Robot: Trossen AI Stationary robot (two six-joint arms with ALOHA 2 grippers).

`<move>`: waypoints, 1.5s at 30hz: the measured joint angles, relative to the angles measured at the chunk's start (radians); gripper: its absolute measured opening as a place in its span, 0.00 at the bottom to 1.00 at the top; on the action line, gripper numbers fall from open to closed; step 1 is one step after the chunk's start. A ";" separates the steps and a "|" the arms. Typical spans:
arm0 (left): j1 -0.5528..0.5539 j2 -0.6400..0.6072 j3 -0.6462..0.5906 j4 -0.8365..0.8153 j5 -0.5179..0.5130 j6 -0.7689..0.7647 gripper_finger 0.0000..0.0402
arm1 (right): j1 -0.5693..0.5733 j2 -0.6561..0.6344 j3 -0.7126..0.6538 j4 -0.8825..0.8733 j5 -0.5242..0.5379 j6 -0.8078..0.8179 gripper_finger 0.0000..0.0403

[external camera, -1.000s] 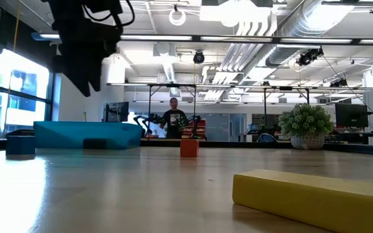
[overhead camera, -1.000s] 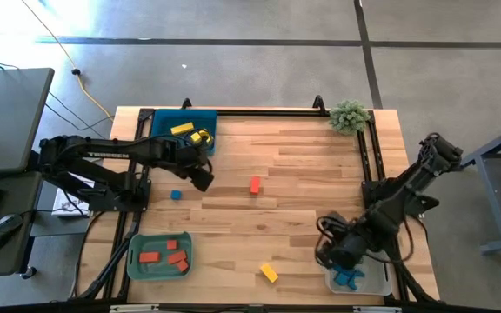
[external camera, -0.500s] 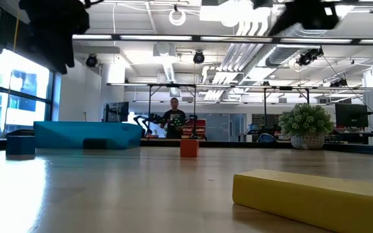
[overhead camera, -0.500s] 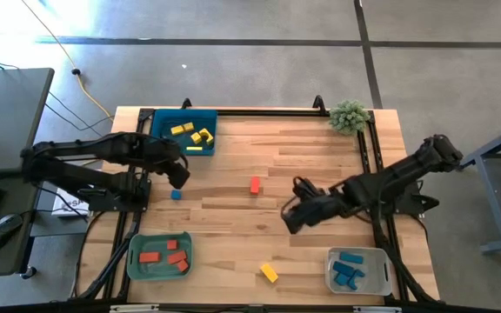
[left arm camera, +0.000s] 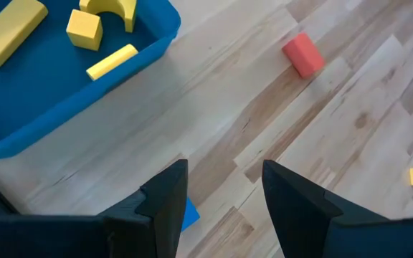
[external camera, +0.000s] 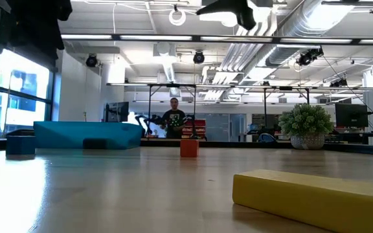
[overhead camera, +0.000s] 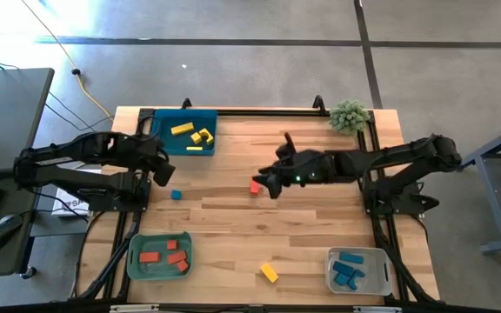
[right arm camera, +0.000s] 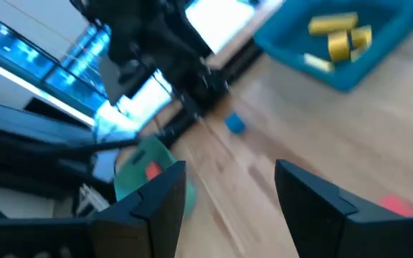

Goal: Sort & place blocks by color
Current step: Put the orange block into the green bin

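A red block [overhead camera: 255,185] lies at the table's middle, a small blue block [overhead camera: 176,195] left of it, and a yellow bar [overhead camera: 270,273] near the front edge. My right gripper [overhead camera: 269,183] hangs open above the table just right of the red block [right arm camera: 396,206], touching nothing. My left gripper [overhead camera: 159,170] hangs open at the table's left, above and just beyond the blue block [left arm camera: 189,213], which peeks out beside one finger. The yellow bar [external camera: 313,197] fills the low view's foreground.
A blue tray [overhead camera: 183,130] with yellow blocks stands at the far left. A green tray [overhead camera: 159,255] with red blocks is at the near left, and a grey tray [overhead camera: 357,269] with blue blocks at the near right. A potted plant [overhead camera: 349,115] sits on the far right corner.
My right gripper has swung from over the grey tray toward the table's middle and far side, rising and tipping up toward level, and stays open. My left gripper has drawn back toward the table's left edge and risen, staying open. No block has moved.
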 joint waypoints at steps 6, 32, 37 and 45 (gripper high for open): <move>0.000 -0.008 0.000 -0.005 0.000 0.019 0.42 | -0.056 0.000 0.000 0.157 -0.002 -0.109 0.50; 0.000 -0.007 0.000 -0.014 -0.041 0.030 0.42 | -0.172 0.425 0.504 -0.682 -0.003 0.244 0.50; 0.000 -0.007 0.000 -0.014 -0.049 0.055 0.42 | -0.162 0.499 0.504 -0.686 -0.008 0.321 0.50; 0.000 -0.007 0.000 -0.013 -0.049 0.055 0.42 | -0.152 0.598 0.504 -0.692 -0.034 0.407 0.50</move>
